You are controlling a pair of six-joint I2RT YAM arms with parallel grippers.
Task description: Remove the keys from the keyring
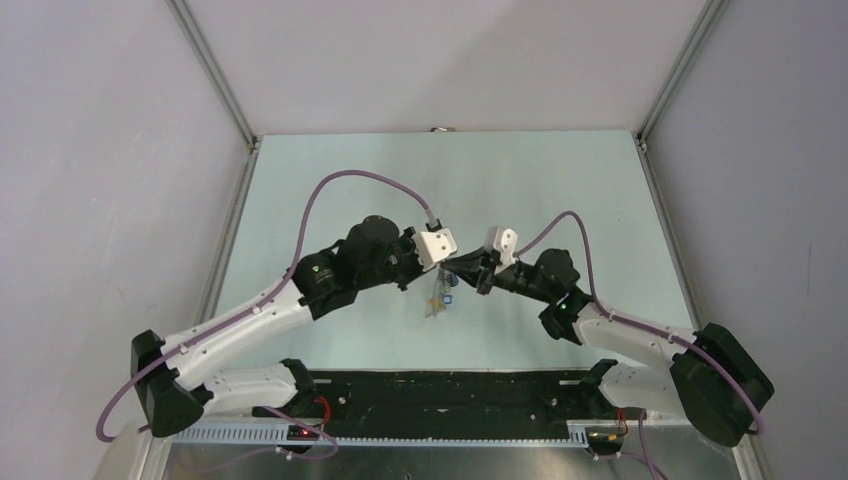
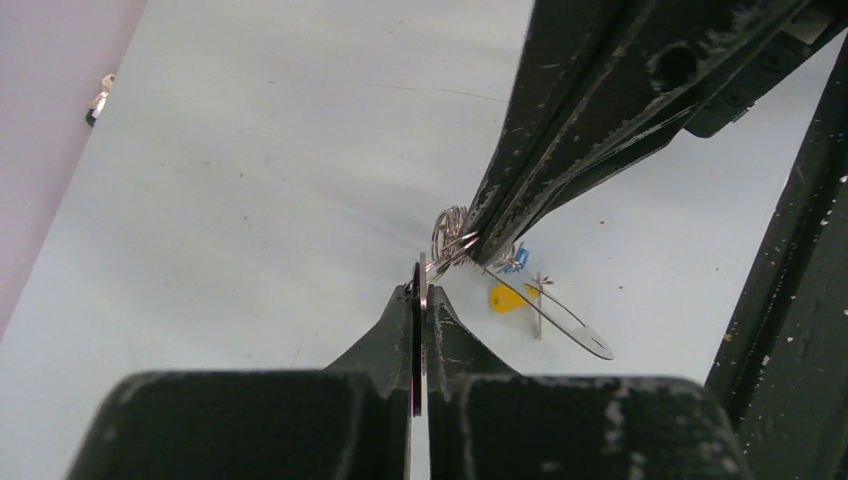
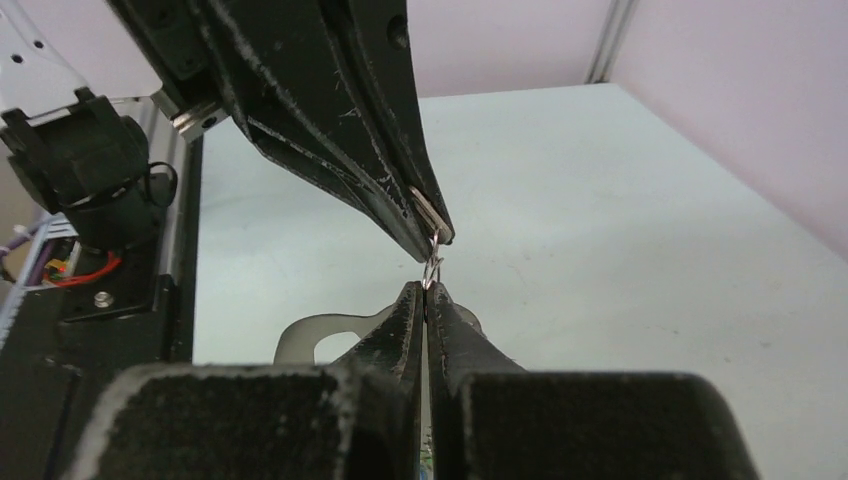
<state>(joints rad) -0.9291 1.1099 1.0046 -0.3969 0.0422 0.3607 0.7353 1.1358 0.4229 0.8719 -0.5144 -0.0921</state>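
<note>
Your bunch of small silver keys with coloured plastic tags hangs in the air over the middle of the pale blue-green table, just below the spot where both arms meet. From the left wrist you can pick out a yellow teardrop tag, a blue tag and a long grey-beige flat metal piece with an opening. All three dangle under a cluster of small silver wire rings.

The right gripper is clenched on that cluster. The left gripper is clamped on a thin flat silver piece, seen edge-on; you cannot tell whether it is a key blade.

The two tips stand nose to nose, almost touching, joined only by a short link of wire ring. That link runs left to right across the table, so any separating will likely have to work along that line, and neither arm is nearer than the other.

No brand or writing is legible on the tags, keys or fingers.
</note>
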